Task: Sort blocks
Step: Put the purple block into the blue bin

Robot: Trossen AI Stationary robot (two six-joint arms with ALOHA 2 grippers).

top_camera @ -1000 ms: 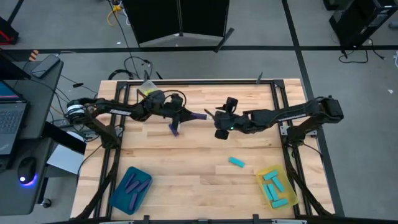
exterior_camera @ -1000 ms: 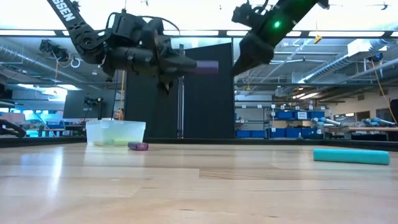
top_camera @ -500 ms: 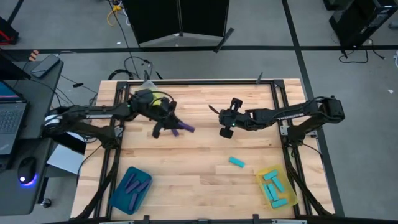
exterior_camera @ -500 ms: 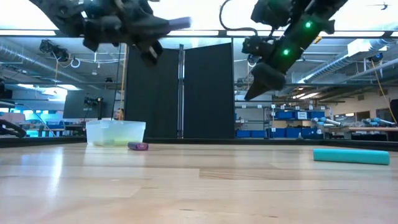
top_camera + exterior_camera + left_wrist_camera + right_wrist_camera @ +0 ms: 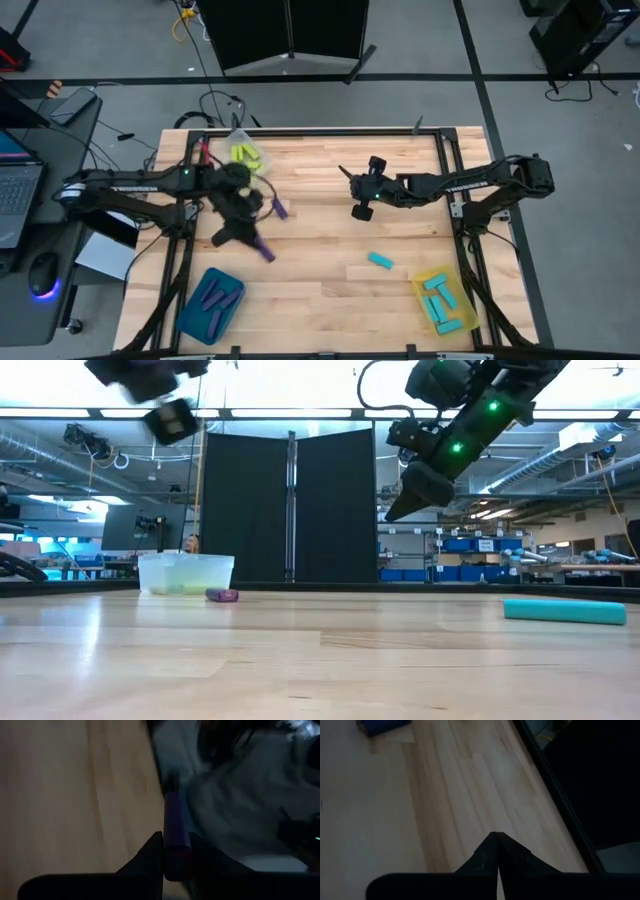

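Wooden planks make the desk (image 5: 330,270), and from above I see both dark arms over it, with grey floor all around. My left pincer (image 5: 262,250) is over the left half of the desk, between the clear tray and the teal tray (image 5: 211,302), and it holds a purple block (image 5: 176,832) between its fingers (image 5: 150,851); in the left wrist view the block stands out forward past the tips. In the low view this arm is high at the upper left and I cannot see the block there.

My right pincer (image 5: 358,212) hangs over the middle of the desk, well above the wood. Its fingers (image 5: 487,852) are pressed together to a point and nothing is between them.

One more purple block (image 5: 281,209) lies on the desk near the left arm; in the low view it rests just beside the clear tray (image 5: 186,573). Yellow-green blocks (image 5: 246,154) are in that clear tray at the far left corner. A cyan block (image 5: 379,261) lies alone on the wood, near the yellow tray (image 5: 425,278) but apart from it. Several cyan blocks (image 5: 441,301) lie in the yellow tray, and purple blocks (image 5: 214,298) lie in the teal tray.
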